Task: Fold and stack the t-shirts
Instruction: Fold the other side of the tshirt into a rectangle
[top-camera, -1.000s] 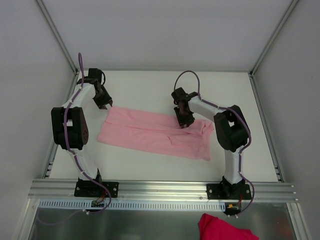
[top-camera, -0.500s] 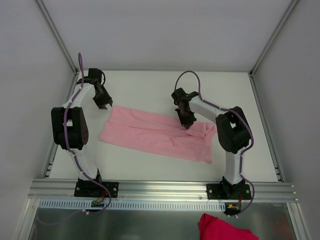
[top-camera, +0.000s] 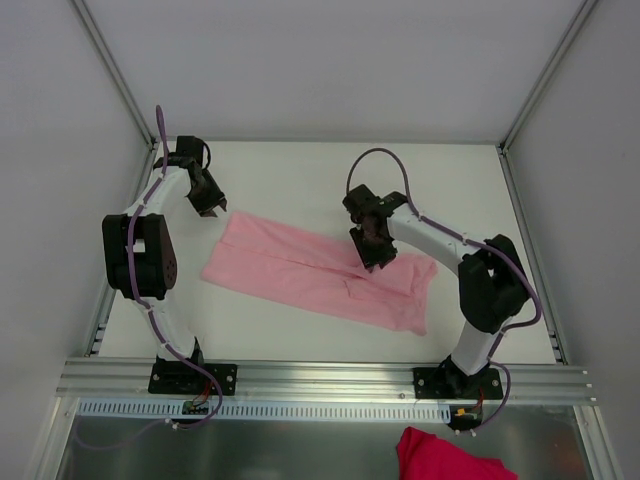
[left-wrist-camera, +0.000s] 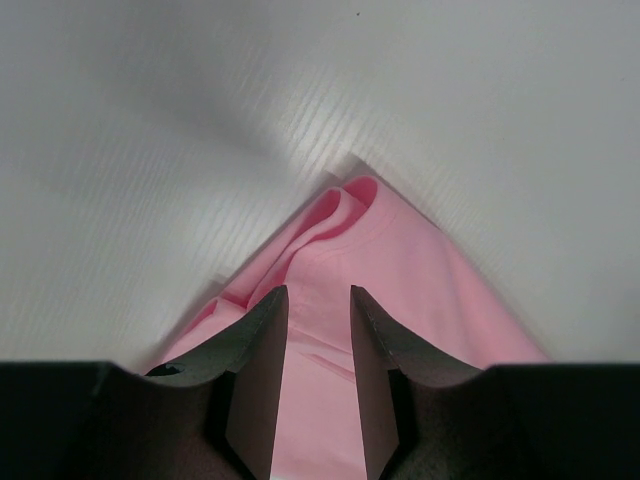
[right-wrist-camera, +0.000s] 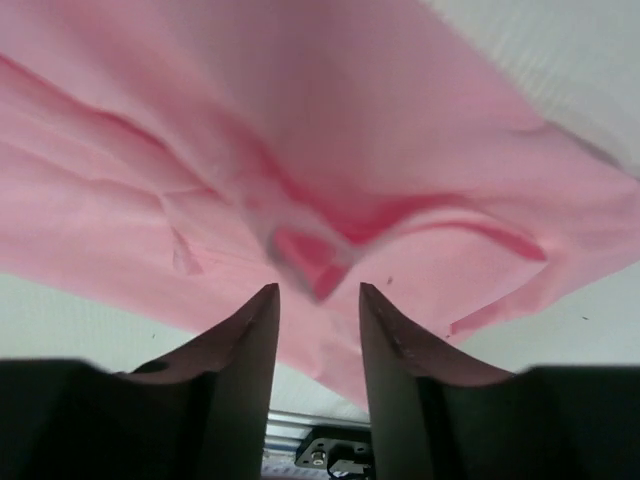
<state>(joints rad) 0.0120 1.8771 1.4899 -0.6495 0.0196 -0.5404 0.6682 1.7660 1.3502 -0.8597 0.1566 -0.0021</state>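
Left gripper (top-camera: 213, 208) sits at the far-left corner of the t-shirt (top-camera: 310, 275), pointing down at it. Wrist view: jaws a narrow gap apart, with pink fabric visible through the gap and to both sides. The shirt corner, with a small rolled fold, lies just beyond the tips. Cannot tell whether the tips touch the cloth; nothing looks pinched.

Right gripper (top-camera: 369, 260) is down over the right half of the shirt, inside its far long edge. Wrist view: jaws apart, nothing between them. A small raised pucker of fabric stands just beyond the tips, with creases running out from it to either side.

T-shirt: pale pink, no print, folded into a long band. It lies flat on the white table (top-camera: 300, 180), running slantwise from far-left to near-right between the two arms. A lengthwise crease runs down the middle of the band. The right end is wider and uneven, its near corner pointing toward the near edge of the table. The left end is squarer.

Surroundings: grey walls close the table on three sides. Aluminium rail (top-camera: 330, 378) crosses the near edge, with both arm bases bolted to it. Purple cable (top-camera: 375, 155) loops above the right wrist. Dark red cloth (top-camera: 445, 458) lies bunched below the rail, well apart from the shirt.
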